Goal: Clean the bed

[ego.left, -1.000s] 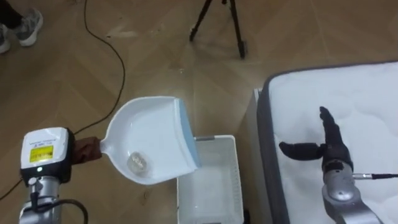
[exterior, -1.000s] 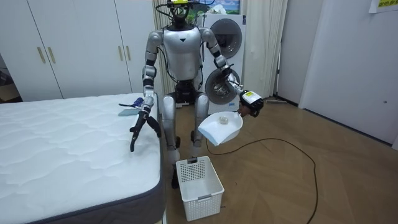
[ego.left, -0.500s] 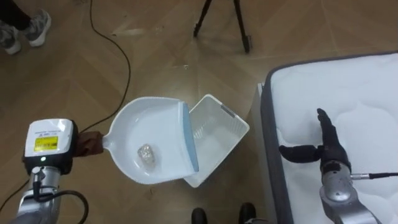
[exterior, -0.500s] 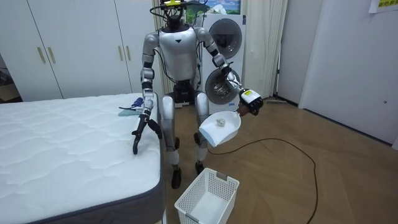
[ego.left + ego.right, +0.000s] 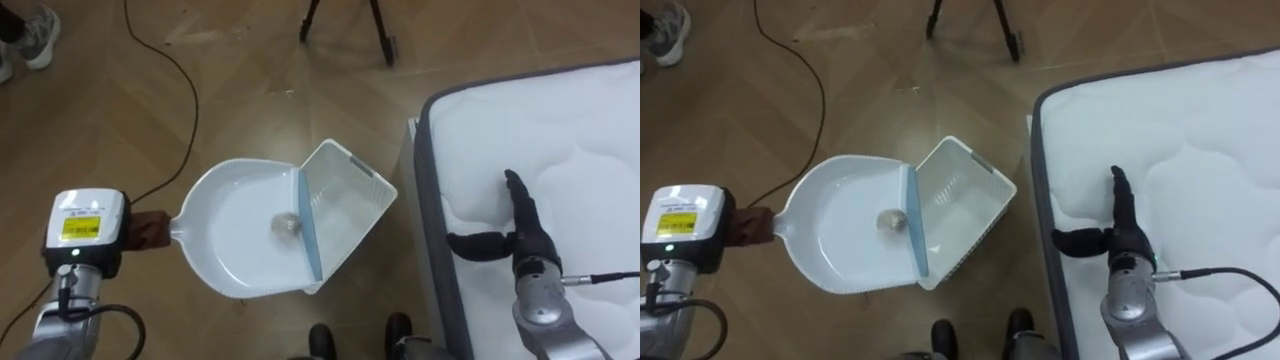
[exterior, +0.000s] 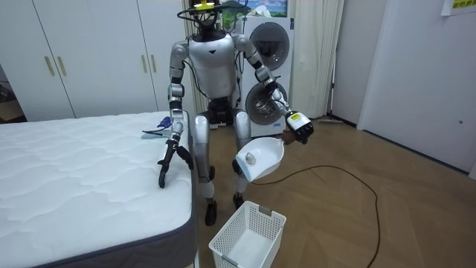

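Dark-fingered, the left hand clasps the handle of the white dustpan. The pan is tipped lip-down, so the small crumpled scrap lies by its blue edge, apparently ready to slide into the white basket standing on the floor below. The right hand hangs relaxed, fingers straight, over the bed, out of the way.

torso silver | right hand black | left wrist box white, yellow label
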{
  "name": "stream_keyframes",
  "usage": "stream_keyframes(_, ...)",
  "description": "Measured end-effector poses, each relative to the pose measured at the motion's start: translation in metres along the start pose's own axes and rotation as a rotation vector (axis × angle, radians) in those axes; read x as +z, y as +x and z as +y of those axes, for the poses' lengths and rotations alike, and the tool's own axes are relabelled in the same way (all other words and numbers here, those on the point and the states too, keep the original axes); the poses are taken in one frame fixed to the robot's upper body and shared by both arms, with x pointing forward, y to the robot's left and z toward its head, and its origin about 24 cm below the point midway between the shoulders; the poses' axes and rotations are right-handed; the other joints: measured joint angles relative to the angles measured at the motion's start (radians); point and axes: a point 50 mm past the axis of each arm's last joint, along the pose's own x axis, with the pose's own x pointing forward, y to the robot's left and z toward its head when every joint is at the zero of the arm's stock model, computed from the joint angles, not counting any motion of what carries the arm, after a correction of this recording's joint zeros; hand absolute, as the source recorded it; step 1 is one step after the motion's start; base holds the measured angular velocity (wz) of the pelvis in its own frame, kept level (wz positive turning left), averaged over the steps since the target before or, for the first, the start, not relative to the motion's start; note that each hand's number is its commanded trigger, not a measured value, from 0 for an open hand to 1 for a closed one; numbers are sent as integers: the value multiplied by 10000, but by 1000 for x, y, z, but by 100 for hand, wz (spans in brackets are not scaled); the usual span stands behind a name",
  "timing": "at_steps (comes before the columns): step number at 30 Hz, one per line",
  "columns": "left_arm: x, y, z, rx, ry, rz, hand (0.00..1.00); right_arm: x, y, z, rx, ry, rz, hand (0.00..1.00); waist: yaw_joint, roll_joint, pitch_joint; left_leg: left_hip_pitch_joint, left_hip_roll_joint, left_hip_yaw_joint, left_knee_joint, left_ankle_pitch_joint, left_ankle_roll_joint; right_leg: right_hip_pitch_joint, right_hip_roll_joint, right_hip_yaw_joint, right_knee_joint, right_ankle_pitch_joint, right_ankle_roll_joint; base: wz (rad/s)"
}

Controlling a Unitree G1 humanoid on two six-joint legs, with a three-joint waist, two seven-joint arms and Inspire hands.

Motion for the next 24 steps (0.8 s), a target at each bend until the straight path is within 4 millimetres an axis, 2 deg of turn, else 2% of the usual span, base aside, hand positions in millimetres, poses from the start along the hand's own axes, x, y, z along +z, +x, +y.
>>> stream_keyframes(13, 1, -3, -3, -201, 249, -252, 100, -2, -2, 4, 162, -215, 72, 0, -28, -54, -1, 153, -14, -5, 35, -27, 16, 161, -37, -13, 97, -51, 24, 0)
stream_keyframes(20, 1, -2, -3, -246, 276, -267, 100, -2, -2, 5, 302, -251, 72, 0, -129, -44, -3, 75, 11, 38, 284, -173, 35, 156, -46, -19, 256, -119, 39, 1)
stream_keyframes(24, 2, 1, 0, -241, 479, -330, 100, -3, -2, 4, 198, -313, 186, 0, -158, -34, -4, -31, -25, 37, 510, -298, 93, 67, -150, -70, 491, -269, 89, 8)
